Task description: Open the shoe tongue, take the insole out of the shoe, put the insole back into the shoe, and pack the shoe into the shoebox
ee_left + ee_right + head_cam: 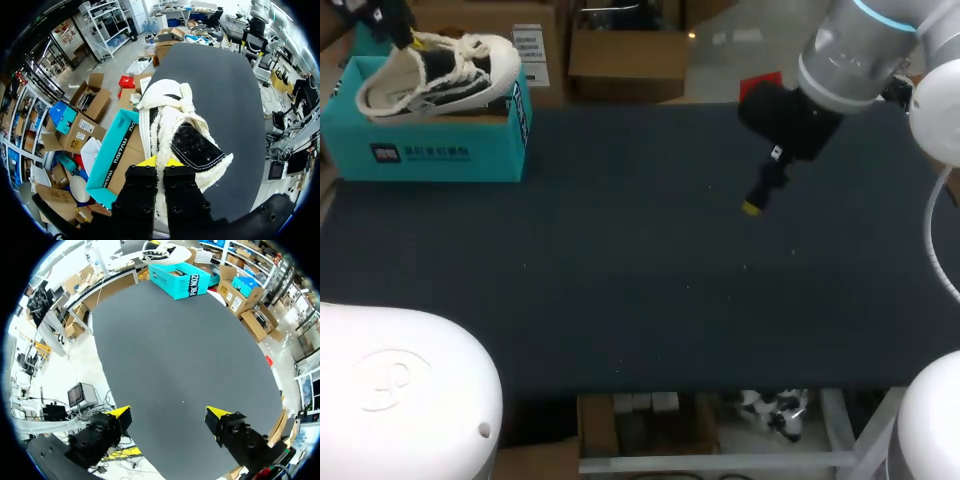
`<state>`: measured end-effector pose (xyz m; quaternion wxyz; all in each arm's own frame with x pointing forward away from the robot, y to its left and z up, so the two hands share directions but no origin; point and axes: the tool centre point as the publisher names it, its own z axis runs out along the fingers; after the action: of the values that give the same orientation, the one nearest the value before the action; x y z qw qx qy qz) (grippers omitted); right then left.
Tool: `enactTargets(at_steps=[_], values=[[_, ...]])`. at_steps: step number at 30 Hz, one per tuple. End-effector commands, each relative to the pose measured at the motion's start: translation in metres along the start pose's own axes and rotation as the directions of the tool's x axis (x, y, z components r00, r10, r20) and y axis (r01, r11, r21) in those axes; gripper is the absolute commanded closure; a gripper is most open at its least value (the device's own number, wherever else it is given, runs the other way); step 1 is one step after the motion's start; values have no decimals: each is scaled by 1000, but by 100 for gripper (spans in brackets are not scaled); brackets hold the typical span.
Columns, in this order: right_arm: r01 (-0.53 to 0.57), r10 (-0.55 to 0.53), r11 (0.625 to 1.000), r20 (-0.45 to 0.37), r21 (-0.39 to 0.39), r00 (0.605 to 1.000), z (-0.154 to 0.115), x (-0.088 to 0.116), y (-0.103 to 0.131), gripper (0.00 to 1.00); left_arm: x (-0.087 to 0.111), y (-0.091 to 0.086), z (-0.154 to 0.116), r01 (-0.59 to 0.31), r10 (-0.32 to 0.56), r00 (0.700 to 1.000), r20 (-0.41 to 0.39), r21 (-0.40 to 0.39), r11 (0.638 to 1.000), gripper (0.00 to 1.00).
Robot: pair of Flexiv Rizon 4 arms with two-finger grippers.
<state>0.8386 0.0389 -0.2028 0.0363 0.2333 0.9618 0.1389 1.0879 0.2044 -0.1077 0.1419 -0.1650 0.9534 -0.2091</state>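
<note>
Left gripper (160, 161): I had it pinched narrow on the collar edge of the shoe (435, 70).
Shoe: it hung tilted from the left gripper above the teal shoebox (440, 150), at the table's (640, 290) far left corner.
Right gripper (167, 415): fingers spread wide over the table, holding nothing, well apart from the shoebox.

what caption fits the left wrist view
Left gripper holds the white shoe by its collar edge over the teal shoebox

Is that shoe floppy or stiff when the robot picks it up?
Probably mostly stiff: the shoe holds its shape with the left fingers pinching just one edge. Its laces look loose, so they would likely dangle.
</note>
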Motion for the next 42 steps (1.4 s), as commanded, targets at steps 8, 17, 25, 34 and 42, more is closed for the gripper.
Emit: enactTargets(at_steps=[8,17,25,34,42], values=[[317,-318,948,-63,-26,946,4,-9,-12,0,-53,30,13,62,-63,995,-77,-14,998,100],[317,-318,948,-63,-26,946,4,-9,-12,0,-85,56,29,121,-124,991,-58,-64,991,100],[317,-318,948,-63,-26,946,4,-9,-12,0,-110,56,35,145,-148,987,-62,-48,988,100],[317,-318,948,-63,-26,946,4,-9,-12,0,-105,64,47,135,-138,989,-45,-59,989,100],[317,-318,948,-63,-26,946,4,-9,-12,0,-105,64,47,135,-138,989,-45,-59,989,100]])
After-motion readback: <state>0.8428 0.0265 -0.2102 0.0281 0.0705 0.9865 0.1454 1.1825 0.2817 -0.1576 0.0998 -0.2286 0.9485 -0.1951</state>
